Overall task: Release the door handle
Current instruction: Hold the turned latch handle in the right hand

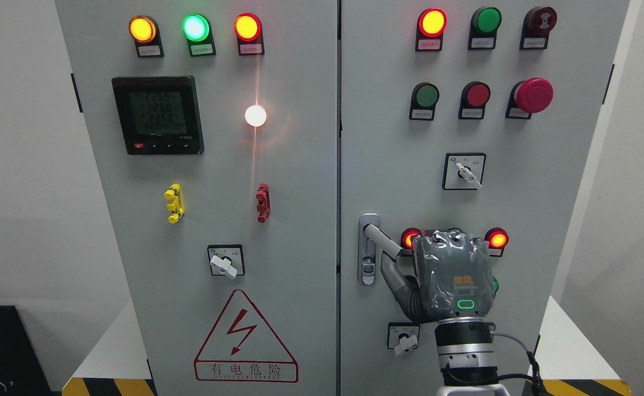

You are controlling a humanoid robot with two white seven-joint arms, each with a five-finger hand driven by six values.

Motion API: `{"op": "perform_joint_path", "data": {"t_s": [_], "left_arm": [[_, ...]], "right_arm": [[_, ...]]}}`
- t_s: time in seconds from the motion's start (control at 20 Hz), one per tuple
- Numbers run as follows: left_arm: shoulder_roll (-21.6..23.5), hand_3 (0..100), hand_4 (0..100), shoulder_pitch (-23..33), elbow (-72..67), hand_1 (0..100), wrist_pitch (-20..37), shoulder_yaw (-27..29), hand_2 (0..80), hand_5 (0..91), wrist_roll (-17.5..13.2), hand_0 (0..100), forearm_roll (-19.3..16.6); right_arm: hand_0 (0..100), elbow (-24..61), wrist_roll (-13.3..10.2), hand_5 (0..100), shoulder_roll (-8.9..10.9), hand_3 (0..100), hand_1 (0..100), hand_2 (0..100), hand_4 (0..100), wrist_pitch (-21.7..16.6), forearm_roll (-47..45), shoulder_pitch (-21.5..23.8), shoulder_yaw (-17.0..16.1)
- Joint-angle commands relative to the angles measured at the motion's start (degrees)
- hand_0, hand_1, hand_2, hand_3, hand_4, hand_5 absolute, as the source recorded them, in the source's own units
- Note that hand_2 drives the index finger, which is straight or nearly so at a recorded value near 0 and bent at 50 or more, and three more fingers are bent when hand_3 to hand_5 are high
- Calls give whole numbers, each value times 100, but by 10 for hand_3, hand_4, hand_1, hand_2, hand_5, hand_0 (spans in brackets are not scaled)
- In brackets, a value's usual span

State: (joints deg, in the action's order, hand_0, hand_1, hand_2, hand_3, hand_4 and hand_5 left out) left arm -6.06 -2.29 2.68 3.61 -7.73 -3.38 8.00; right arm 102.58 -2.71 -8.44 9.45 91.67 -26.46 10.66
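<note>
A robot's right hand (447, 278), wrapped in grey covering, rises from the six o'clock edge right of centre, its back toward the camera. Its fingers are curled around the door handle (383, 241), a grey lever angling down from its lock plate (368, 250) at about ten o'clock of the hand. The grip looks like the hold to let go of. Behind, the cabinet's right door (547, 181) carries lit lamps and buttons; the left door (212, 165) sits at nine o'clock.

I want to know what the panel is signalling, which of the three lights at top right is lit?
The leftmost, glowing red-orange; the green and dark red beside it are dark.
</note>
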Motion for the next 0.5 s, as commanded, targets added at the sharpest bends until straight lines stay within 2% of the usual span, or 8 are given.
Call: {"op": "perform_joint_path", "data": {"t_s": [0.0, 0.45], "left_arm": [[0, 0, 0, 0, 4, 556, -1, 0, 0, 0, -5, 120, 0], [0, 0, 0, 0, 4, 556, -10, 0, 0, 0, -5, 120, 0]], "right_arm": [[513, 8, 7, 1000, 0, 1000, 343, 1000, 1000, -4, 0, 1, -20], [514, 8, -2, 1000, 0, 1000, 343, 1000, 1000, -4, 0, -8, -29]]}}
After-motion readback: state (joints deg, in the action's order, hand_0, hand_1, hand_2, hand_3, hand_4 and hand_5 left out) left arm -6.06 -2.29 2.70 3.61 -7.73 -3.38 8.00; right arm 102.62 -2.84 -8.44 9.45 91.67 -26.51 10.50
